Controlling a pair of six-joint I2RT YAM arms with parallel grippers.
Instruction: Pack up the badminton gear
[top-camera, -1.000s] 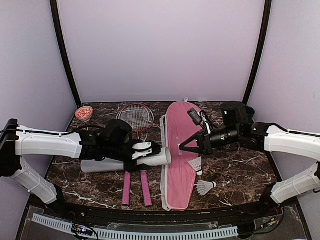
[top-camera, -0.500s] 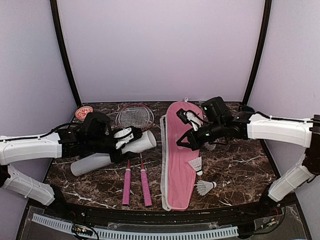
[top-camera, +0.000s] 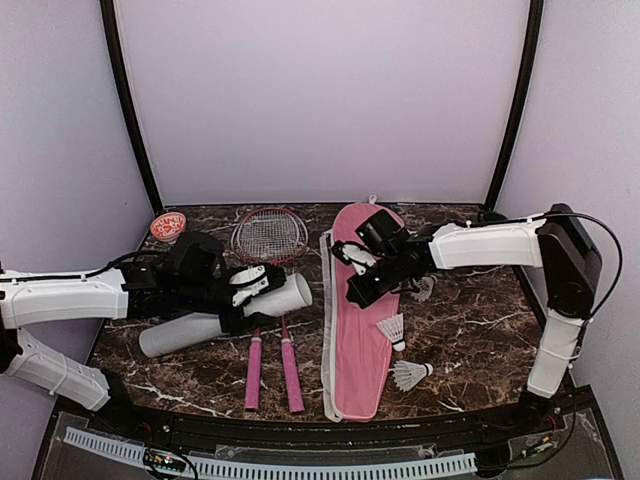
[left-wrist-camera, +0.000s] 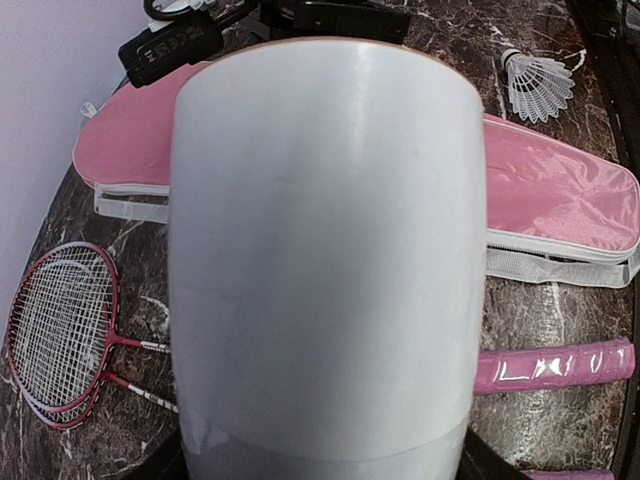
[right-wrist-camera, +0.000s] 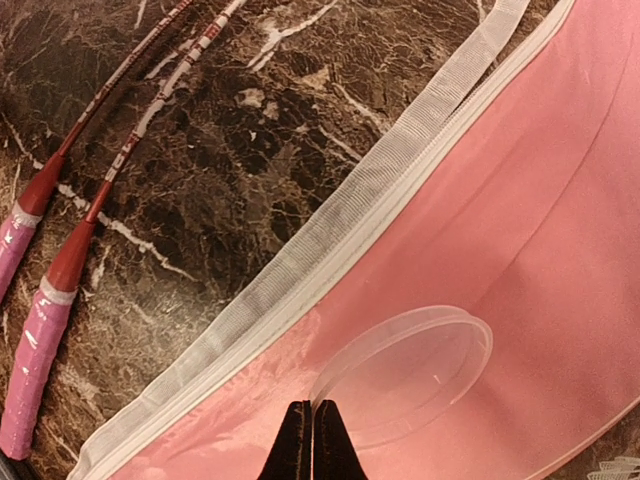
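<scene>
White cardboard tube (left-wrist-camera: 320, 250), light and dentable, sits clasped round its barrel by the left hand (top-camera: 257, 296); the right hand (right-wrist-camera: 312, 425) is fully closed.

Smooth white cardboard tube (left-wrist-camera: 320, 250), pink cloth cover (right-wrist-camera: 520, 200), glossy marble tabletop (right-wrist-camera: 200, 170)

- The 2 rackets (top-camera: 270, 236) lie side by side left of centre, heads toward the back and handles (top-camera: 252, 375) toward the near edge of the table (top-camera: 480, 340).
- The tube (top-camera: 185, 333) crosses over their shafts, slanting from near left to farther right.
- The cover (top-camera: 355, 375) lies lengthwise just right of the rackets.
- A flat round lid (right-wrist-camera: 405, 375) is over the cover.
- 1 shuttlecock (top-camera: 392, 328) sits at the cover's right edge, a 2nd shuttlecock (top-camera: 410, 375) nearer and just right of the cover, and a 3rd shuttlecock (top-camera: 424, 290) farther back.
- The small round cap (top-camera: 168, 226) sits at the back left.
</scene>
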